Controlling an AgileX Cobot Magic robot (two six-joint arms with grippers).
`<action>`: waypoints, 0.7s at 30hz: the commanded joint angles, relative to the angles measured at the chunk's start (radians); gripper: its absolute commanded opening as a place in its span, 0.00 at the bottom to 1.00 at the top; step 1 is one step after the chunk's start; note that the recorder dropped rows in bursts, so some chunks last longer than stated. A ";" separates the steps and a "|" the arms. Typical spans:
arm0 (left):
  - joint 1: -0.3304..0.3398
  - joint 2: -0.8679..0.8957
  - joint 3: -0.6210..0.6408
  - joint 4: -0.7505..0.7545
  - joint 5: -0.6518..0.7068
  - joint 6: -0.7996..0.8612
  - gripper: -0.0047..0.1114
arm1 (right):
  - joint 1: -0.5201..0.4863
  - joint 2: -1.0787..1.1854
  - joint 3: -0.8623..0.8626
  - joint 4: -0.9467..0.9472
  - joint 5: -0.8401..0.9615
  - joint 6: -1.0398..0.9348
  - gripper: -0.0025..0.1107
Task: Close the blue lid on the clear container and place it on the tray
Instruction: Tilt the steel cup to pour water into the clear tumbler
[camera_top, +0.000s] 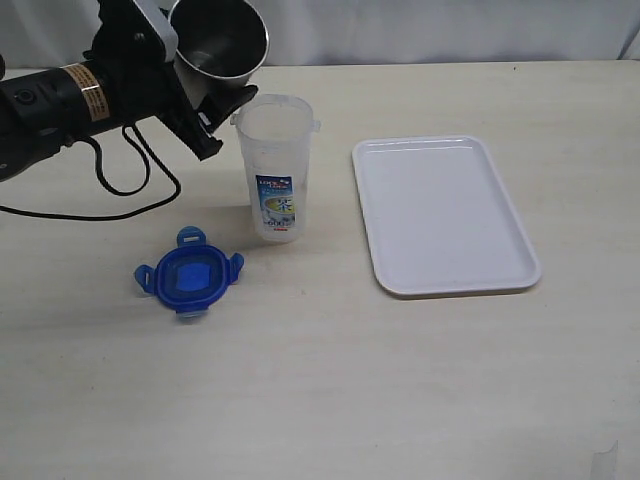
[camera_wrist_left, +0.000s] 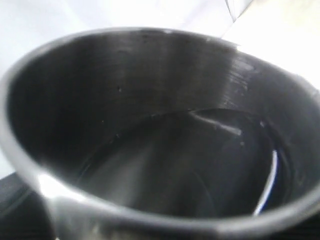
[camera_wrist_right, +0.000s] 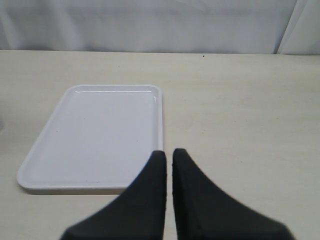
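Left gripper (camera_top: 205, 85) is up at the far left, off the table (camera_top: 350, 400), jaws set wide and clamped on the steel cup (camera_top: 222, 40). One dark finger (camera_top: 225, 108) shows under the cup wall. The cup is tilted, with its mouth open toward the exterior camera. My left wrist view is filled by the cup's dark inside (camera_wrist_left: 150, 150); there are glints low in it, and I cannot tell whether it holds anything. A black cable (camera_top: 130, 190) loops on the table below that arm.

The clear container (camera_top: 275, 170) stands upright, mouth open, near the middle and just near-right of the cup, label facing me. I cannot tell whether the finger touches its rim.

The blue lid (camera_top: 190, 275) lies flat on the table, near-left of the container and apart from it, flaps spread out.

The tray (camera_top: 445, 215) sits to the right of the container, a clear gap between them.

Right gripper (camera_wrist_right: 168, 152) has its fingers pressed together with nothing between them. It is well above the table, with the tray some way ahead of it.
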 joint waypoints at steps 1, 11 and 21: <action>-0.003 -0.012 -0.019 -0.019 -0.080 0.035 0.04 | 0.002 -0.005 0.001 0.003 -0.002 -0.007 0.06; -0.003 -0.012 -0.019 -0.019 -0.080 0.161 0.04 | 0.002 -0.005 0.001 0.003 -0.002 -0.007 0.06; -0.003 -0.012 -0.019 -0.023 -0.080 0.244 0.04 | 0.002 -0.005 0.001 0.003 -0.002 -0.007 0.06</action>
